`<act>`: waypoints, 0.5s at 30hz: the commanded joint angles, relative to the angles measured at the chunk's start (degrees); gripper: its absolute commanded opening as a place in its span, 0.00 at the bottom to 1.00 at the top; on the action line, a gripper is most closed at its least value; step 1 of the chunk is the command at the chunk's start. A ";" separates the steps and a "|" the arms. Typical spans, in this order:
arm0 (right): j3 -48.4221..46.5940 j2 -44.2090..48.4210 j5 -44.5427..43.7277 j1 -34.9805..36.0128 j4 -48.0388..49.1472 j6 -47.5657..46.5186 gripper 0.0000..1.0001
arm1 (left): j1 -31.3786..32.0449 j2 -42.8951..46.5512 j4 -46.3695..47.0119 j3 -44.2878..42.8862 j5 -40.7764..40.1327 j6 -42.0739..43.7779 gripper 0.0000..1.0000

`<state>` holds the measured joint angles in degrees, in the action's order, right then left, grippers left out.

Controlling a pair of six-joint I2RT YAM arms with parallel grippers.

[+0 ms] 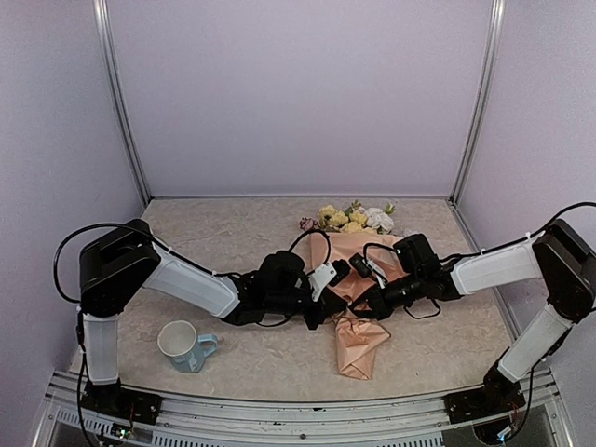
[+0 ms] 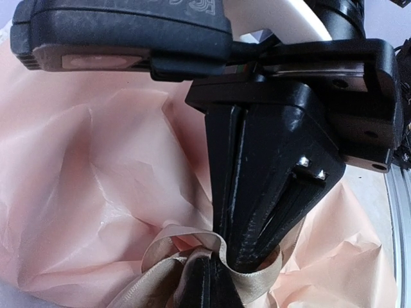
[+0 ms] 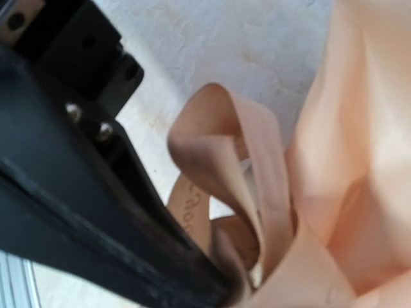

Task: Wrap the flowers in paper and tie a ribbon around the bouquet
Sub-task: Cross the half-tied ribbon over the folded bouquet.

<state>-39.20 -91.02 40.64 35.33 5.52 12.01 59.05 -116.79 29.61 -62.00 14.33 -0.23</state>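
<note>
The bouquet lies on the table with the flowers (image 1: 354,219) at the far end and the peach paper (image 1: 359,343) wrapped into a cone around the stems. Both grippers meet at the cone's narrow waist, the left gripper (image 1: 337,305) from the left and the right gripper (image 1: 362,304) from the right. In the left wrist view the tan ribbon (image 2: 138,289) loops round the shut left gripper (image 2: 209,262) and the tip of the right gripper (image 2: 247,260), over crumpled paper (image 2: 96,179). In the right wrist view the right gripper (image 3: 234,292) is shut on a ribbon (image 3: 212,147) strand beside the paper (image 3: 366,147).
A pale blue mug (image 1: 183,345) stands on the table at the near left, apart from the arms. The cone's tail end points toward the table's front rail (image 1: 298,408). Walls close the table on three sides.
</note>
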 commanded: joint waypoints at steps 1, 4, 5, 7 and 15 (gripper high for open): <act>0.19 0.99 0.99 0.97 1.07 0.11 0.00 | -0.06 -1.14 1.05 0.15 1.25 -0.92 0.00; 0.09 2.20 0.08 0.97 0.14 0.22 0.00 | -0.37 0.03 0.82 1.00 0.38 -1.08 0.02; 0.09 2.63 -0.21 0.97 -0.06 0.27 0.00 | -0.53 0.71 0.73 1.37 0.06 -0.98 0.04; 0.08 3.44 -0.81 0.97 -0.90 0.16 0.00 | -0.85 2.44 0.45 2.21 -1.08 -0.71 0.12; -0.50 6.48 -4.50 0.97 -5.34 -0.79 0.00 | -1.39 8.13 -3.95 3.88 -4.19 1.33 0.46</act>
<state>-39.11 -86.91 38.33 35.88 2.76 11.84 57.67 -112.90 27.51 -58.83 11.40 -0.69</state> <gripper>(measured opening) 0.006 0.452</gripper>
